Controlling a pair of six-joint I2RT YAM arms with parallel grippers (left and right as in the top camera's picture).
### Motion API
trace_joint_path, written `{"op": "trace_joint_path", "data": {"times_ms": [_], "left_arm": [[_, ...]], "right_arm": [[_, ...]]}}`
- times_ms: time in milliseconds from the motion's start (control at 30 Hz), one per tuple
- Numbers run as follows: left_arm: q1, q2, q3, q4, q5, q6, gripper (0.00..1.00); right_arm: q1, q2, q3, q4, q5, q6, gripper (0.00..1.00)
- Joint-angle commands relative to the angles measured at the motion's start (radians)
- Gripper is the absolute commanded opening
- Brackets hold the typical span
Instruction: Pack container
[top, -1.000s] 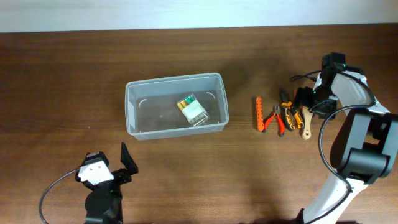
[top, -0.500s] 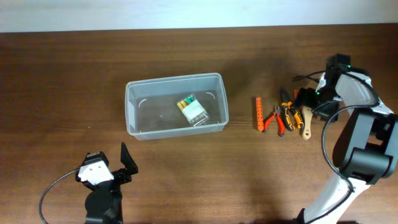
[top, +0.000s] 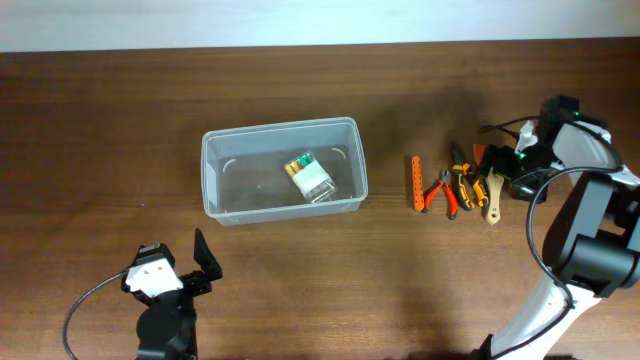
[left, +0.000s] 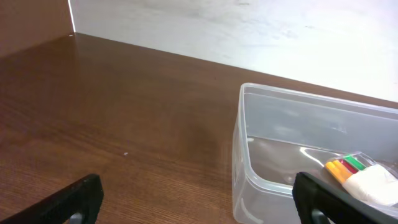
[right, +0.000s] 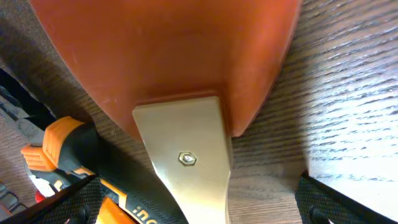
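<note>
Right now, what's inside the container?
One small clear box holding coloured pieces and something white lies on the floor of the container, near the middle. Nothing else shows inside. Whatever is under the box is covered.

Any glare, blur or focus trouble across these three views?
Overhead: even light, sharp, no harsh shadow around the container. Left wrist: pale sheen on the table, container wall crisp. Right wrist: very close, orange-red tool fills the upper middle of the frame, wood grain sharp, fingertips dark and blurred.
</note>
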Motion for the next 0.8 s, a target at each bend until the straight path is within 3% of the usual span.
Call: {"op": "trace_joint_path", "data": {"times_ms": [0,400,767], "left_arm": [[-0.005,-0.005,-0.004,-0.001,-0.003,0.009,0.99],[-0.005,-0.005,-0.004,-0.001,-0.003,0.009,0.99],[-0.005,-0.005,-0.004,-0.001,-0.003,0.009,0.99]], "right_arm": [[-0.006,0.043,-0.023,0.017,-0.043,-0.032,0.99],[-0.006,0.043,0.130,-0.056,-0.153,-0.036,0.99],[-0.005,0.043,0.103,-0.056,0.045,-0.031,0.94]]}}
